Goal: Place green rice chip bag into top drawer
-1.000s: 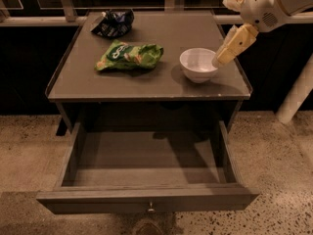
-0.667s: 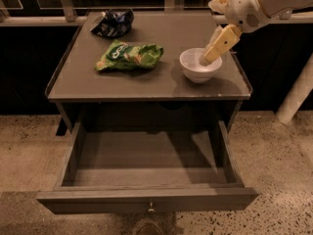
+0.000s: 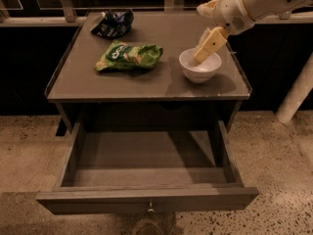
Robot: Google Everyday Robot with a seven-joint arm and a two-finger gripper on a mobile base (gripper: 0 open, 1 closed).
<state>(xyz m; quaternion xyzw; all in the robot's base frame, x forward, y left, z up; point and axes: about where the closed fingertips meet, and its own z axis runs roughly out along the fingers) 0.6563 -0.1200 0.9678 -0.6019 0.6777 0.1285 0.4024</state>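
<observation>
The green rice chip bag (image 3: pixel 128 56) lies flat on the grey cabinet top (image 3: pixel 146 84), left of centre. The top drawer (image 3: pixel 146 199) is pulled fully open below it, with nothing inside and a small round knob at the middle of its front panel. My gripper (image 3: pixel 204 50) hangs from the white arm at the upper right, over the white bowl (image 3: pixel 199 67), well to the right of the green bag. It holds nothing.
A dark blue-black snack bag (image 3: pixel 113 22) lies at the back left of the top. A white post (image 3: pixel 296 94) stands at the right. A rail runs behind the cabinet. Speckled floor surrounds the drawer.
My arm and gripper have moved left, from the bowl's right rim to over the white bowl. The bags, bowl and drawer have not moved.
</observation>
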